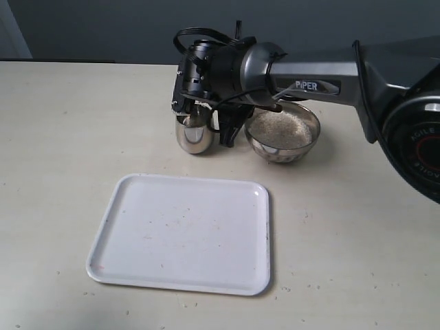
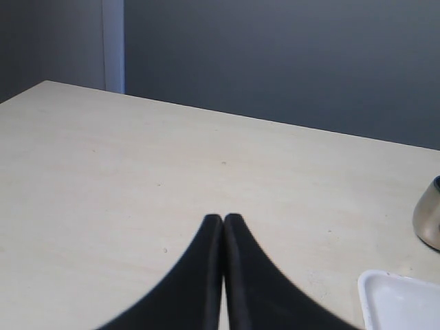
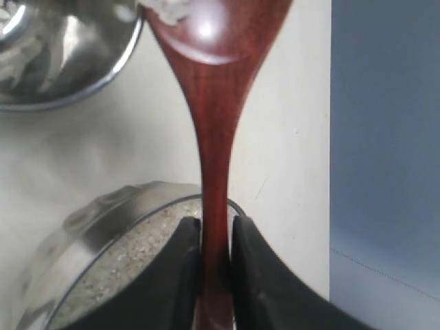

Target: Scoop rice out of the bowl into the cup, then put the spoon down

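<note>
The right gripper clamps the spoon by its slim handle, stiff yet glossy and probably slippery, scoop end beside the cup.

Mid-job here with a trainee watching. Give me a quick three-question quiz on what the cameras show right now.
1. True or false: the right gripper is shut on the handle of the glossy reddish-brown wooden spoon.
2. The left gripper is: A) wide open; B) shut, holding nothing; C) shut on the spoon.
3. Fill in: in the exterior view, the wide shiny steel bowl of off-white rice stands to the ___ of the small rounded steel cup.
Key: 1 true; 2 B; 3 right.
</note>
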